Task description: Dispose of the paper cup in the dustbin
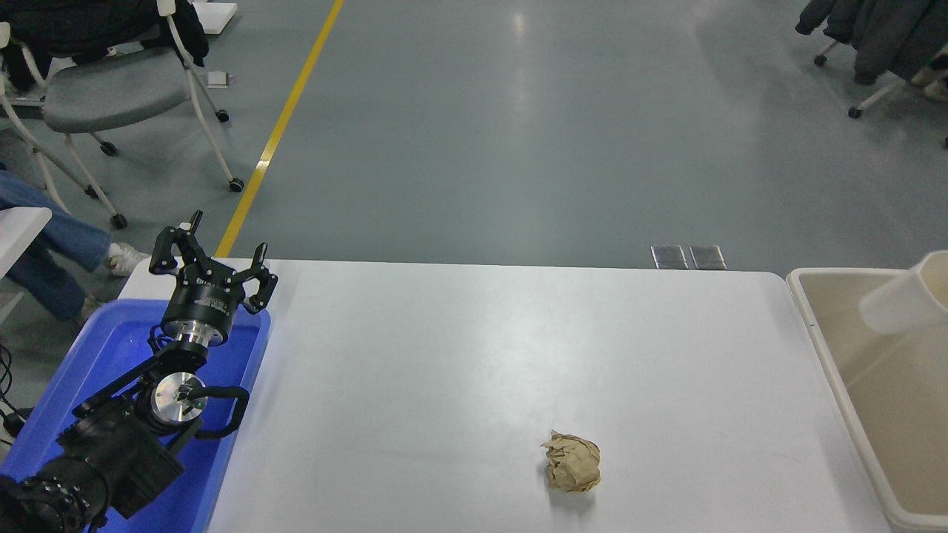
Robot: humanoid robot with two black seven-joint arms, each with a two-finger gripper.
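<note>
The white paper cup is at the right edge of the head view, tilted on its side and blurred, in the air over the beige dustbin. Its mouth end runs out of the frame. My right gripper is out of view past the right edge, so I cannot see whether it holds the cup. My left gripper is open and empty, parked at the lower left over the blue tray.
A crumpled brown paper ball lies on the white table at front centre-right. A bright blue tray sits at the table's left under my left arm. Chairs and a seated person's legs are beyond the table's far left.
</note>
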